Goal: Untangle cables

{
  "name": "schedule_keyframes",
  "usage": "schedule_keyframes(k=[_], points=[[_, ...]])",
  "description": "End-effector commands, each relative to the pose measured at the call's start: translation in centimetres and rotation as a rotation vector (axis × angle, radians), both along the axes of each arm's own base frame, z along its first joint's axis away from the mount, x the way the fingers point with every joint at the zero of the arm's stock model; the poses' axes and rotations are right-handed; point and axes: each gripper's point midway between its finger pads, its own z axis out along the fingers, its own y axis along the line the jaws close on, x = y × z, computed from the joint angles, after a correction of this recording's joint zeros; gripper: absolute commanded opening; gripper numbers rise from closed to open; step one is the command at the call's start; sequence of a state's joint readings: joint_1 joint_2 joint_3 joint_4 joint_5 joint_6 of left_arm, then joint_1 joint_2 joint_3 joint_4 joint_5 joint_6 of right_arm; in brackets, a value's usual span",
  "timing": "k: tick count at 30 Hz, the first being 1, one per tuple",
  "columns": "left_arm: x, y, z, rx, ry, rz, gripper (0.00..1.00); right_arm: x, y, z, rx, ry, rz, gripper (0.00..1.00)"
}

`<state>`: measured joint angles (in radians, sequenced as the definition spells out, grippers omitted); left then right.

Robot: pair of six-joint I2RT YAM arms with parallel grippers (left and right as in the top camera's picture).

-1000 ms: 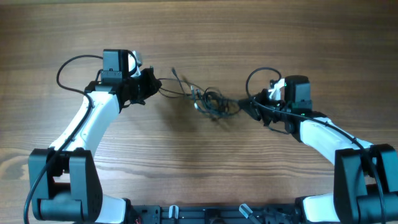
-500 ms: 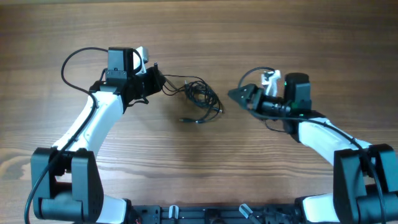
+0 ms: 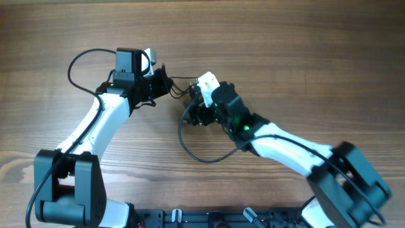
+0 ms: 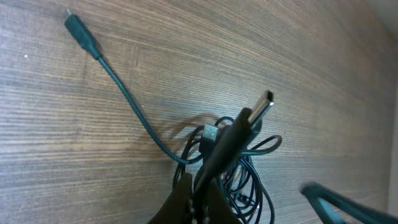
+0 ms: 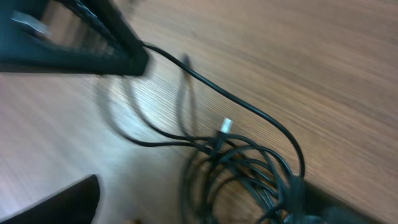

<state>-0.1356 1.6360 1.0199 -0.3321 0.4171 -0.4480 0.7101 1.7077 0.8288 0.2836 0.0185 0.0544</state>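
The cables [image 3: 185, 94] are thin black cords lying in a tangle on the wooden table between my two grippers. My left gripper [image 3: 162, 83] is shut on one cord [image 4: 227, 146], whose metal plug tip [image 4: 267, 100] points up and away from the fingers [image 4: 181, 202]. A second cord ends in a plug [image 4: 79, 28] at the far left, and the looped bundle [image 4: 245, 180] lies just behind the grip. My right gripper [image 3: 195, 114] is open right at the tangle. In the blurred right wrist view, the loops [image 5: 249, 171] and a silver plug tip [image 5: 226, 124] lie between its spread fingers.
The right arm [image 3: 278, 142] reaches diagonally across the middle of the table. Its own thicker black wire [image 3: 190, 147] hangs in a loop beneath it. The left arm's wire [image 3: 79, 60] arcs behind its wrist. Bare wooden table [image 3: 304, 57] surrounds the tangle.
My right gripper opened, let go of the tangle, and swung far left onto it. My left gripper drew the cables slightly right and back, still shut.
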Motion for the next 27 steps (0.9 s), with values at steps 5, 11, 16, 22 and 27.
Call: schedule_keyframes(k=[5,11,16,22,27], points=[[0.0,0.0,0.6,-0.025,0.001,0.028,0.16,-1.0,-1.1,-5.1,-0.12,0.138,-0.034,0.11],[-0.9,2.3,-1.2,0.1,0.064,0.098,0.1,-1.2,-1.4,10.1,0.39,0.151,-0.069,0.04],[-1.3,1.9,-1.4,0.091,0.08,0.085,0.22,-3.4,-2.4,17.1,0.61,0.175,0.021,0.04],[-2.7,-2.9,1.1,-0.149,0.059,-0.137,0.36,-3.8,-2.1,15.1,0.596,0.273,0.023,0.04],[-4.3,-5.8,3.8,-0.356,0.052,-0.286,0.73,-3.5,-2.0,13.7,0.555,0.279,0.019,0.04]])
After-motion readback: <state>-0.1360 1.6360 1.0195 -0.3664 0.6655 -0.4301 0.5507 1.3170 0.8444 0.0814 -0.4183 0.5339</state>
